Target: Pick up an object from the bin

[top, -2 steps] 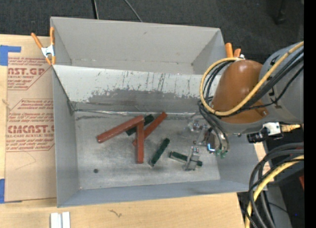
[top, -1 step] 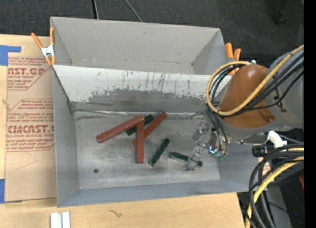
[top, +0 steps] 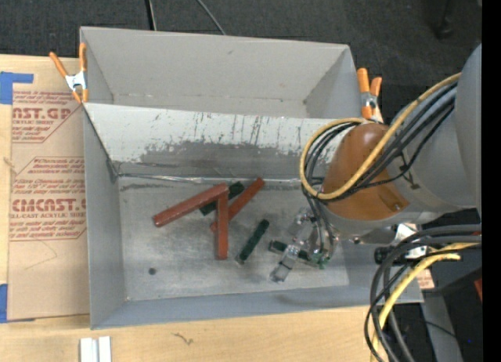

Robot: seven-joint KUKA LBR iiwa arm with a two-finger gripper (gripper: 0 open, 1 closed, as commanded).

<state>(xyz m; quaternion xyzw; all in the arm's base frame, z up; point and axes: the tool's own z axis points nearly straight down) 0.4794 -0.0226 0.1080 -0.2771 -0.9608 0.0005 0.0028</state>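
Camera view from above, and the claw (top: 300,252) is sitting low in the bin (top: 235,63), down at the right end of the floor and close to the near wall. It is hanging under the arm's rounded, glossy orange cover (top: 356,176), with yellow and black cables (top: 313,157) looping around that dome. The claw is looking like a small knot of bright metal and green parts. Whether it is open or closed I cannot tell, and what it has hold of, if anything, I cannot tell either.

Just to its left, a short dark green bar (top: 253,240) is lying flat on the floor, slanting from upper right to lower left. It is slim, straight-edged and matte, and it is the nearest thing to the claw, with a little bare metal between them.

Further left, the rest are lying crossed in a loose bundle. A long reddish-brown stick (top: 192,204) is angling up towards the right. An upright reddish-brown stick (top: 222,231) is running towards the near wall. A third reddish-brown stick (top: 249,191) is slanting up to the right, towards the back wall. A second dark green bar (top: 234,190) is peeking out among them. All are narrow and flat-sided.

The bin is grey sheet metal with sloping walls. Its back wall is showing streaky scratches and its floor is looking dull and scuffed. It is resting on a pale wooden desk (top: 235,341).
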